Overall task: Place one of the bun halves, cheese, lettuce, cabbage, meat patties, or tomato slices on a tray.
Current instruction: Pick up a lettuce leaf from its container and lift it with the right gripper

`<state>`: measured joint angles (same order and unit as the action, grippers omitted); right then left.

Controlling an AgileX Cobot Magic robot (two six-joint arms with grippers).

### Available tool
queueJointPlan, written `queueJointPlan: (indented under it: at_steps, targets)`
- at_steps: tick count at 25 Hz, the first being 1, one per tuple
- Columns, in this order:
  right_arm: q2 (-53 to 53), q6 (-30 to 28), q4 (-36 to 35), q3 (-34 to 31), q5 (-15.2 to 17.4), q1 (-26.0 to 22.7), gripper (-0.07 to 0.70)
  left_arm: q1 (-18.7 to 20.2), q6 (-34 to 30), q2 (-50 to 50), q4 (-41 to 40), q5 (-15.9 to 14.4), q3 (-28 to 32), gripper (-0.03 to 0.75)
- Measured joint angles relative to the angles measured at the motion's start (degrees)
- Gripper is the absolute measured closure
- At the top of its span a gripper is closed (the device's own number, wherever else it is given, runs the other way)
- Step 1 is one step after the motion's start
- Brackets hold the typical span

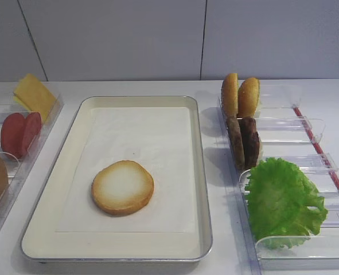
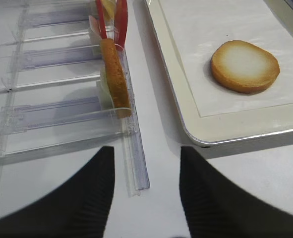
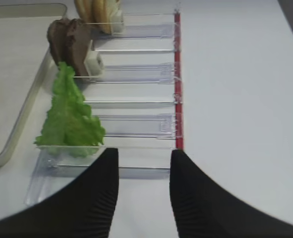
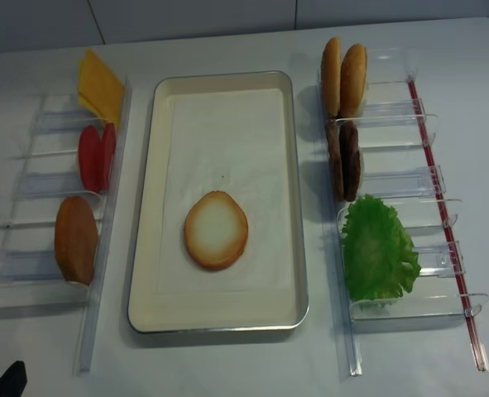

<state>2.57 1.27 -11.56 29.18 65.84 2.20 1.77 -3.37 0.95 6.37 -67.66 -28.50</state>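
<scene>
Each claw (image 3: 142, 193) has two black, finely ribbed, tapering fingers (image 2: 89, 198).

white table (image 4: 227, 364) carries the tray (image 4: 141, 273) (centre) between two clear bin racks (image 4: 409, 310).

White table (image 1: 158, 89), grey panelled wall (image 1: 117, 34) w/ seams, prob. even light

two overheads, two wrists — tray (image 1: 201, 172) shared
</scene>
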Motion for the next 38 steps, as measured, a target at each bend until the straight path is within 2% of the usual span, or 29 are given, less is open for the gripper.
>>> queueJointPlan:
  at_steps: [5, 8, 13, 22, 35, 38]
  targets:
    - [8.64, 4.54, -5.72, 3.81, -1.30, 0.00, 0.078, 0.00, 0.00, 0.00, 0.00, 0.00, 0.00, 0.420]
    - [14.86, 4.82, -11.54, 4.84, -1.90, 0.00, 0.001, 0.00, 0.00, 0.00, 0.00, 0.00, 0.00, 0.420]
    - [26.02, -0.74, -20.61, 4.93, -3.39, 0.00, -0.019, 0.00, 0.00, 0.00, 0.00, 0.00, 0.00, 0.420]
    - [47.58, -16.40, -34.40, 4.93, -6.94, 0.00, -0.023, 0.00, 0.00, 0.00, 0.00, 0.00, 0.00, 0.420]
    - [61.61, -25.27, -40.02, 4.97, -9.22, 0.00, -0.023, -0.13, 0.00, 0.00, 0.00, 0.00, 0.00, 0.420]
    - [62.65, -25.70, -40.55, 4.97, -10.99, 2.17, -0.023, -0.13, 0.00, 0.00, 0.00, 0.00, 0.00, 0.420]
